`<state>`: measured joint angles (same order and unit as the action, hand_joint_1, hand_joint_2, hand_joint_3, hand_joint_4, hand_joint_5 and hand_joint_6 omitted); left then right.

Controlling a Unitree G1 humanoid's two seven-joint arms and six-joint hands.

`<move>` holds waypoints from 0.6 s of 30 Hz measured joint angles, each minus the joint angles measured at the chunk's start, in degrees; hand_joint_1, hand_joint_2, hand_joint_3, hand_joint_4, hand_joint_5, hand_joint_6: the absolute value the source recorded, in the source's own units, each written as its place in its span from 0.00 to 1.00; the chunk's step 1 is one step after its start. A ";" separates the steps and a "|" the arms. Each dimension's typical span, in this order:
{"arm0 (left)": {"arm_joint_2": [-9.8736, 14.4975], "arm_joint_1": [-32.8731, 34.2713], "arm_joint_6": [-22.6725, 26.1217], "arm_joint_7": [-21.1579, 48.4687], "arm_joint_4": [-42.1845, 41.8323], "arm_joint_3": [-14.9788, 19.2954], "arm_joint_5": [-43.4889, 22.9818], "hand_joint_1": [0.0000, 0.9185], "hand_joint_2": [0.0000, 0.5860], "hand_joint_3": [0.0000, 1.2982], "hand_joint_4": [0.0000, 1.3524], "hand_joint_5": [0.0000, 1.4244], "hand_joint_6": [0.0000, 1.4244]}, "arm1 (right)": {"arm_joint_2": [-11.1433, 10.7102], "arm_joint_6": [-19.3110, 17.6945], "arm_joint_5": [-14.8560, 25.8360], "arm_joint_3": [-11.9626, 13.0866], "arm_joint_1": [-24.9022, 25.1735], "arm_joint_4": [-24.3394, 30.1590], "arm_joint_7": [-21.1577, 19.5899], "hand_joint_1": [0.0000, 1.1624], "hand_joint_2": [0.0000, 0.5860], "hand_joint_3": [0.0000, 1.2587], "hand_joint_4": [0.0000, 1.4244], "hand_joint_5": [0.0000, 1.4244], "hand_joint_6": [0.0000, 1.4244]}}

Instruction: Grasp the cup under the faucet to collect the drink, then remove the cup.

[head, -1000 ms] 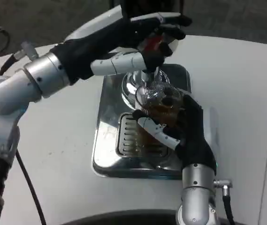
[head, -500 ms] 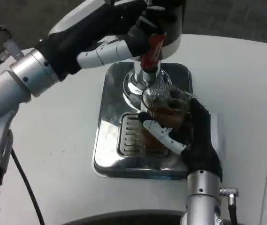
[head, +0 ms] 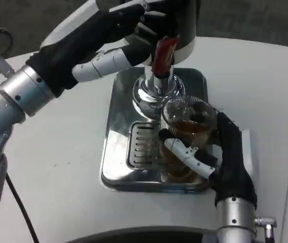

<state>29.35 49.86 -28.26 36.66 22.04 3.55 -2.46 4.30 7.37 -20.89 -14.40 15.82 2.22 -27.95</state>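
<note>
Because the cup (head: 188,132) holds brown drink and the right hand (head: 219,161) grips it over the tray (head: 114,152), just off the faucet (head: 160,80) toward the bench's near edge, a tilt could spill it, or the rim could clip the spout. The left hand (head: 126,38) rests by the red lever (head: 162,50); whether it grips, I cannot tell.

We note a clear ribbed cup (head: 187,117) holding amber-brown drink. The faucet (head: 156,81) is mirror chrome with a red lever (head: 163,52); its base tray (head: 118,126) is polished silver, the drip grille (head: 141,145) striped with dark slots. The right hand (head: 219,162) is black with white finger segments; so is the left hand (head: 108,35). Both forearms are silver. The table (head: 57,152) is white, and a black cable (head: 25,207) crosses it.
</note>
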 measured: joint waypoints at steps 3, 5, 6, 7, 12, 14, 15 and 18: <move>0.00 -0.42 0.71 -0.49 -0.99 0.20 -0.02 0.00 0.00 0.18 0.21 0.31 0.22 | -0.52 0.34 0.00 -0.07 -1.99 1.60 0.88 0.69 0.38 0.57 0.59 0.55 0.30; 0.00 -1.18 1.20 -0.86 -1.99 0.49 -0.50 0.00 0.00 0.18 0.21 0.31 0.22 | -0.76 0.63 -0.02 -0.11 -3.77 3.50 1.32 0.69 0.38 0.57 0.59 0.55 0.30; 0.01 -1.73 1.74 -1.16 -2.80 0.73 -0.84 0.00 0.00 0.18 0.21 0.31 0.22 | -0.84 0.77 -0.06 -0.15 -4.76 4.62 1.64 0.69 0.39 0.57 0.59 0.56 0.30; 0.01 -2.13 1.93 -1.33 -3.25 0.92 -1.07 0.00 0.00 0.18 0.21 0.31 0.22 | -0.87 0.80 -0.07 -0.22 -5.28 5.18 1.75 0.69 0.38 0.57 0.59 0.56 0.30; 0.86 -5.93 4.25 -2.77 -7.62 2.88 -1.90 0.00 0.00 0.18 0.21 0.31 0.22 | -1.02 0.96 -0.25 -0.32 -9.65 10.27 2.16 0.69 0.37 0.59 0.59 0.57 0.31; 1.12 -7.84 5.32 -3.35 -9.15 3.75 -2.05 0.00 0.00 0.18 0.21 0.31 0.22 | -1.12 1.01 -0.25 -0.26 -10.90 11.69 2.53 0.69 0.37 0.60 0.59 0.58 0.31; 1.22 -9.37 6.15 -3.87 -10.61 4.55 -2.14 0.00 0.00 0.18 0.21 0.31 0.22 | -1.15 1.03 -0.34 -0.32 -11.50 12.28 2.98 0.69 0.37 0.60 0.59 0.58 0.31; 1.62 -13.31 7.39 -5.04 -13.95 6.14 -2.51 0.00 0.00 0.18 0.21 0.31 0.22 | -1.23 1.15 -0.87 -0.46 -13.31 14.09 3.48 0.69 0.37 0.60 0.60 0.58 0.32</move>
<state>30.97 36.55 -20.86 31.61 8.09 9.69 -4.96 3.07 8.52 -21.77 -14.87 2.52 16.32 -24.48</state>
